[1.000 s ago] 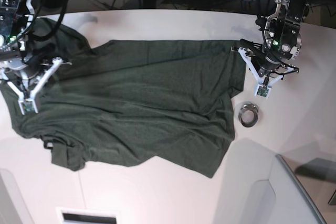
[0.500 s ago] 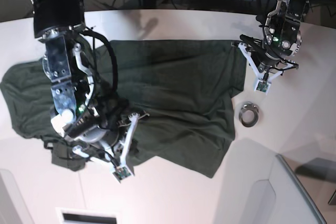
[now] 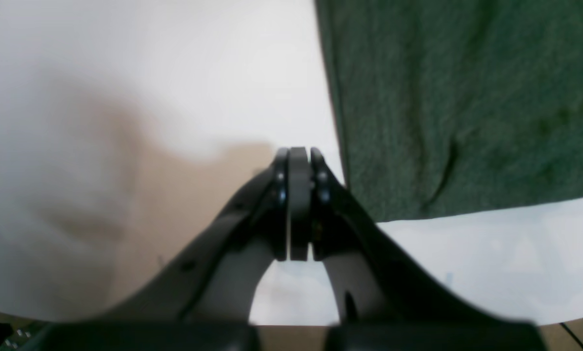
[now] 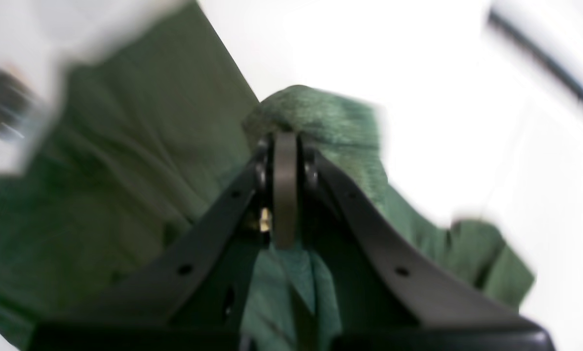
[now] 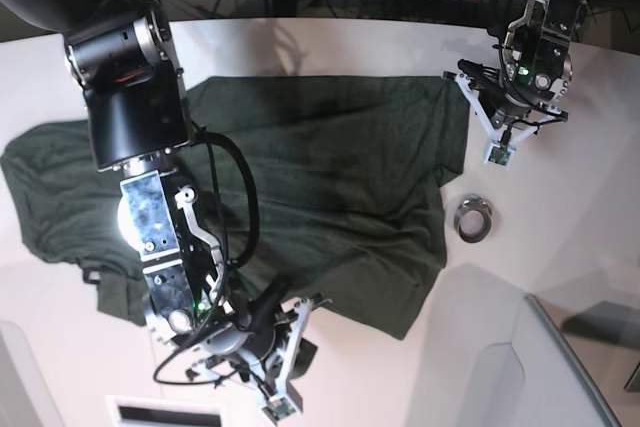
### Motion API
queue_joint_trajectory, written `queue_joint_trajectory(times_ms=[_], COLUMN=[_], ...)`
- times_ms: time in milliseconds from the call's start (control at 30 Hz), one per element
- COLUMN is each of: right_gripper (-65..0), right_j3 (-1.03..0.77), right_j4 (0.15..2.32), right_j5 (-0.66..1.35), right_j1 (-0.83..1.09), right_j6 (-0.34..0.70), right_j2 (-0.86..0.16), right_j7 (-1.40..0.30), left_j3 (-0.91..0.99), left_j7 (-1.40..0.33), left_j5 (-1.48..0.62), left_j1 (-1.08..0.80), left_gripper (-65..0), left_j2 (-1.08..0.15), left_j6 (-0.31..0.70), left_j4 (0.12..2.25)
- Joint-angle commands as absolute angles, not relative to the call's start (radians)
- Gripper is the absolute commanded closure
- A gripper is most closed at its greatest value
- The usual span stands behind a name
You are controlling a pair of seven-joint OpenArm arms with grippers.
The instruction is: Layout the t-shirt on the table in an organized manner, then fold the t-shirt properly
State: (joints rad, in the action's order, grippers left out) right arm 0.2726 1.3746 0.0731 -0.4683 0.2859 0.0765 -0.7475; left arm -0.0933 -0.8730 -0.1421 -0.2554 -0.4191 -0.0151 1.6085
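Observation:
The dark green t-shirt (image 5: 330,167) lies spread on the white table (image 5: 560,247), with wrinkles along its near side. My right gripper (image 5: 275,409) is at that near edge, jaws shut. In the right wrist view a bunched hump of the t-shirt (image 4: 315,112) sits at the right gripper's (image 4: 285,139) tips and seems pinched there. My left gripper (image 5: 497,155) hangs shut and empty over bare table, just off the shirt's right edge. The left wrist view shows the left gripper's (image 3: 298,153) tips beside the t-shirt (image 3: 467,97), not touching it.
A small metal ring (image 5: 474,218) lies on the table right of the shirt. A dark slot (image 5: 165,413) sits near the front edge. A grey panel (image 5: 580,367) fills the front right corner. My right arm crosses over the shirt's left half.
My right arm swung from the shirt's left edge across to its near side, and the gripper kept moving toward the table's front. The left gripper drifted slightly toward the back.

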Motion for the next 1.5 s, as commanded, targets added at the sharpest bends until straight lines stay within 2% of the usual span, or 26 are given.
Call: queue_joint_trajectory(times_ms=[0, 100, 200, 333, 367, 400, 433, 533, 600, 667, 767, 833, 900, 1000, 1167, 1233, 1433, 1467], right_gripper=[-0.8, -0.8, -1.5, -3.5, -7.2, -14.3, -22.5, -53.7, -64.8, -65.0, -65.0, -65.0, -65.0, -65.0, -65.0, -65.0, -65.0, -65.0], right_j3=[0.266, 0.266, 0.266, 0.266, 0.266, 0.266, 0.268, 0.266, 0.231, 0.077, -0.234, -0.437, -0.616, -0.805, -0.969, -1.010, -1.030, -1.030], right_j4=[1.392, 1.353, 1.221, 1.041, 1.030, 1.032, 1.033, 1.127, 1.279, 1.468, 1.629, 1.647, 1.644, 1.566, 1.250, 1.127, 0.883, 0.860], right_j5=[0.062, 0.062, 0.062, 0.062, 0.062, 0.062, 0.062, 0.062, 0.064, 0.064, 0.062, 0.062, 0.071, 0.151, 0.263, 0.297, 0.331, 0.346], right_j1=[-0.507, -0.542, -0.582, -0.602, -0.602, -0.601, -0.601, -0.598, -0.538, -0.443, -0.315, -0.242, -0.170, -0.107, -0.137, -0.147, -0.173, -0.182], right_j6=[0.278, 0.278, 0.278, 0.278, 0.278, 0.278, 0.278, 0.282, 0.282, 0.278, 0.278, 0.283, 0.294, 0.380, 0.395, 0.395, 0.404, 0.406], right_j2=[0.070, 0.091, 0.108, 0.114, 0.114, 0.113, 0.113, 0.070, 0.035, 0.013, 0.012, 0.007, 0.005, -0.018, -0.131, -0.166, -0.234, -0.237], right_j7=[-0.734, -0.730, -0.723, -0.630, -0.622, -0.633, -0.664, -0.786, -0.819, -0.831, -0.937, -0.964, -0.918, -0.857, -0.802, -0.773, -0.697, -0.697], left_j3=[-0.090, -0.079, -0.079, -0.079, -0.079, -0.079, -0.077, -0.079, -0.077, -0.076, -0.074, -0.036, 0.027, 0.179, 0.433, 0.492, 0.625, 0.642], left_j7=[-0.862, -0.862, -0.862, -0.862, -0.862, -0.862, -0.862, -0.862, -0.862, -0.862, -0.857, -0.828, -0.754, -0.674, -0.662, -0.662, -0.662, -0.662], left_j5=[-0.139, -0.139, -0.139, -0.139, -0.139, -0.139, -0.139, -0.139, -0.139, -0.140, -0.148, -0.150, -0.151, -0.151, -0.150, -0.150, -0.151, -0.151], left_j1=[-0.251, -0.265, -0.266, -0.266, -0.266, -0.266, -0.266, -0.263, -0.263, -0.265, -0.277, -0.308, -0.360, -0.424, -0.443, -0.443, -0.435, -0.435], left_gripper=[0.0, 0.0, 0.0, 0.0, 0.0, 0.0, 0.0, 0.0, 0.0, 0.0, 0.0, 0.0, 0.0, 0.0, 0.0, 0.0, 0.0, 0.0], left_j2=[-0.429, -0.429, -0.429, -0.429, -0.429, -0.429, -0.429, -0.429, -0.429, -0.429, -0.432, -0.427, -0.412, -0.344, -0.199, -0.171, -0.107, -0.102], left_j6=[-0.018, -0.018, -0.018, -0.018, -0.018, -0.018, -0.018, -0.018, -0.018, -0.018, -0.018, -0.018, -0.002, 0.140, 0.433, 0.518, 0.698, 0.698], left_j4=[1.620, 1.618, 1.618, 1.620, 1.620, 1.620, 1.620, 1.620, 1.623, 1.627, 1.624, 1.630, 1.638, 1.650, 1.669, 1.673, 1.666, 1.659])
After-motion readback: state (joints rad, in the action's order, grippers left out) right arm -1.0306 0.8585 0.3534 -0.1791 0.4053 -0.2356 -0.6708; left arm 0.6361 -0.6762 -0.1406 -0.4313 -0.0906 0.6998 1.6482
